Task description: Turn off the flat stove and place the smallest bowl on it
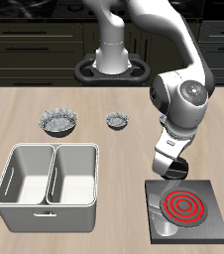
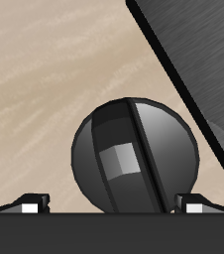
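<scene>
Claw at flat stove knob, burner glowing red.

Claw [image 1: 170, 171] hangs over back edge of flat stove [image 1: 205, 220], near surface [image 1: 134, 139] front; rings [image 1: 184, 206] glow red. Wrist view: fingertips [image 2: 30, 203] spread apart, either side of round black knob [image 2: 134, 154], not clearly touching, so released. Smallest bowl [image 1: 116, 121] sits farther back mid-surface, well apart from stove; a bigger fluted bowl [image 1: 58, 121] beside it, grey two-compartment bin [image 1: 49, 186] nearer front.
</scene>
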{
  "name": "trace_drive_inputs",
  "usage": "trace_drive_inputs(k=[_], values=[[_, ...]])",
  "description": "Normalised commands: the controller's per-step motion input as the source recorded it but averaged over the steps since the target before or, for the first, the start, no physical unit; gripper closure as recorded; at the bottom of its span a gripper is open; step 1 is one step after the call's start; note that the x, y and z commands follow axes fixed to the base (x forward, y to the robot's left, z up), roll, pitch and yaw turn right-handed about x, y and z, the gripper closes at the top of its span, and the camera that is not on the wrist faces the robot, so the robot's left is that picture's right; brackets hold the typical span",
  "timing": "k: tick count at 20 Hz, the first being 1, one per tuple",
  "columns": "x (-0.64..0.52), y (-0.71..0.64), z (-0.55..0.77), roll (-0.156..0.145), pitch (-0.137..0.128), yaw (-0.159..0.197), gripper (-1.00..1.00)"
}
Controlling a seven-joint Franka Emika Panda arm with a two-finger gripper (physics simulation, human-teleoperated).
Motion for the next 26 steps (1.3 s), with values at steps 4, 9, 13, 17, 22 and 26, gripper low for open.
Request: trace_drive_inputs(k=[4,9,13,17,22,26], values=[[-0.03,-0.05,-0.08,0.004,0.009,0.015,-1.0],[-0.07,0.01,-0.21,0.041,0.05,0.003,-1.0],[0.0,-0.15,-0.06,0.009,0.022,-0.01,1.0],[-0.02,-0.11,0.08,0.003,-0.006,-0.009,1.0],[0.0,-0.08,0.15,0.013,-0.023,-0.017,1.0],[0.03,-0.06,0.15,-0.001,-0.018,-0.029,1.0]])
